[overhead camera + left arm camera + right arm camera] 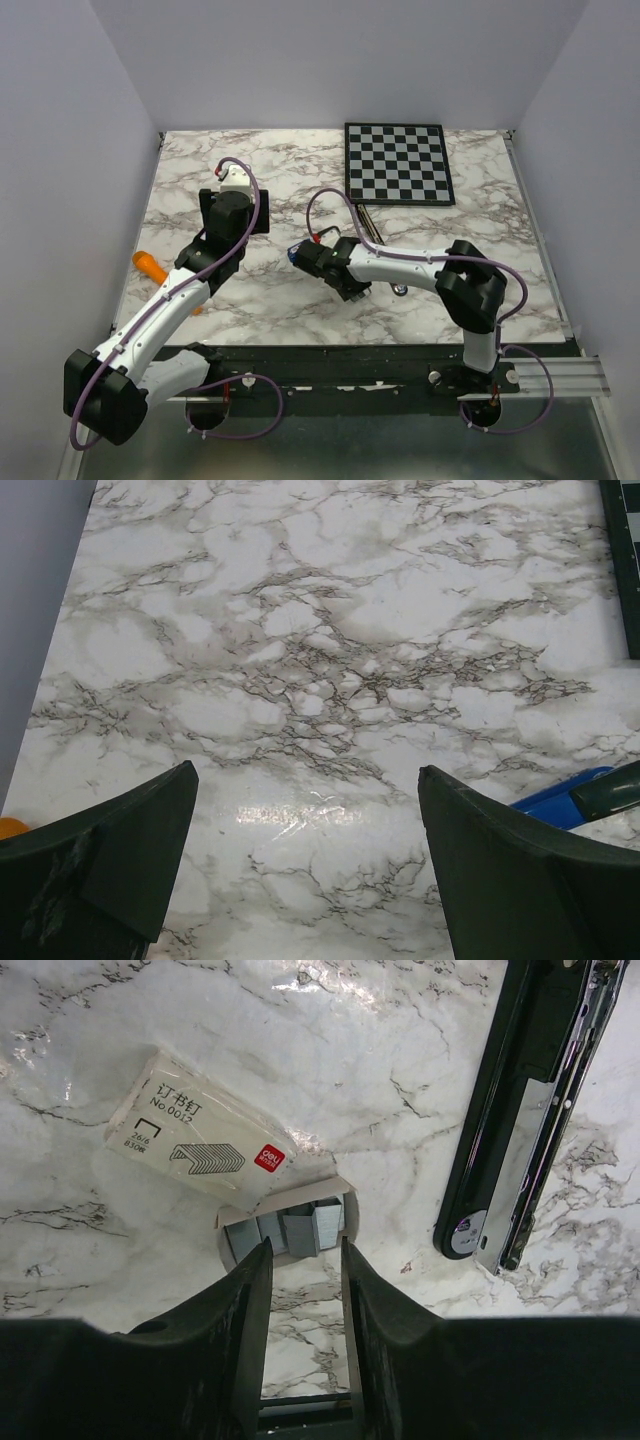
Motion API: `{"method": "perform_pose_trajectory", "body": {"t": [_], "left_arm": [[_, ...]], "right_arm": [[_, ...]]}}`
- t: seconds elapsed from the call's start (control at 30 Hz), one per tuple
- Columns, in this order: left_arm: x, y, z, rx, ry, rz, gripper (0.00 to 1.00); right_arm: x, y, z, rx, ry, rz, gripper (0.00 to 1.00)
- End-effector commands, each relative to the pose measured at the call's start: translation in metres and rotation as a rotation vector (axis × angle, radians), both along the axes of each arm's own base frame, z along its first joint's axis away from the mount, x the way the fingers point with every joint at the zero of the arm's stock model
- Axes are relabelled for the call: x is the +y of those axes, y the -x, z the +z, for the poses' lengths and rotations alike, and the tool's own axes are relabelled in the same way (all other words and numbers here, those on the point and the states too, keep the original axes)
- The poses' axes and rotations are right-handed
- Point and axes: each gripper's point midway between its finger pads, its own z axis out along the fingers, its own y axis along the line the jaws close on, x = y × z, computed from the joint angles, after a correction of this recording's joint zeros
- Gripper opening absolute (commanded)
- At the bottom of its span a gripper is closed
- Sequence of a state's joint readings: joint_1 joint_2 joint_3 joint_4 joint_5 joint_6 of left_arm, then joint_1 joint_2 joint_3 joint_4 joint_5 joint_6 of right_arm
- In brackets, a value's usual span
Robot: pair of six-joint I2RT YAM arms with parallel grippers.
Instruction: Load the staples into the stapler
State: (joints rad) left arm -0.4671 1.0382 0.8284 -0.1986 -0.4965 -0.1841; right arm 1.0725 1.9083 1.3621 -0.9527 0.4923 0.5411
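In the right wrist view a small white staple box (195, 1150) lies on the marble with its near end open, and silvery-grey blocks of staples (300, 1232) stand in that opening. My right gripper (303, 1250) is open by a narrow gap. Its fingertips sit at the box mouth on either side of one block, without touching it. The stapler (500, 1130) lies opened out to the right, black body beside its shiny metal rail; from above the stapler (365, 222) is a thin dark bar. My left gripper (305, 810) hangs wide open over bare marble, holding nothing.
A checkerboard (398, 162) lies at the back right of the table. An orange object (150, 266) sits near the left edge beside my left arm. In the left wrist view a blue object (560, 795) shows at the right. A small silvery piece (400, 290) lies under my right forearm.
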Motion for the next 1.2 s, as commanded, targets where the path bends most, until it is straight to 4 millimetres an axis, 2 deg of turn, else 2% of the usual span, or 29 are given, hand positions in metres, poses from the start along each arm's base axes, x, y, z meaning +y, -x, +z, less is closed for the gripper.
{"method": "perform_pose_trajectory", "body": {"t": [0.0,1.17], "left_arm": [[-0.004,0.000,0.008,-0.021,0.010,-0.020,0.99],[-0.008,0.000,0.005,-0.015,0.006,-0.033,0.99]], "right_arm": [[-0.002,-0.004,-0.002,-0.024,0.052,0.009,0.39],[-0.003,-0.001,-0.029,0.032,0.125,0.023,0.29]]}}
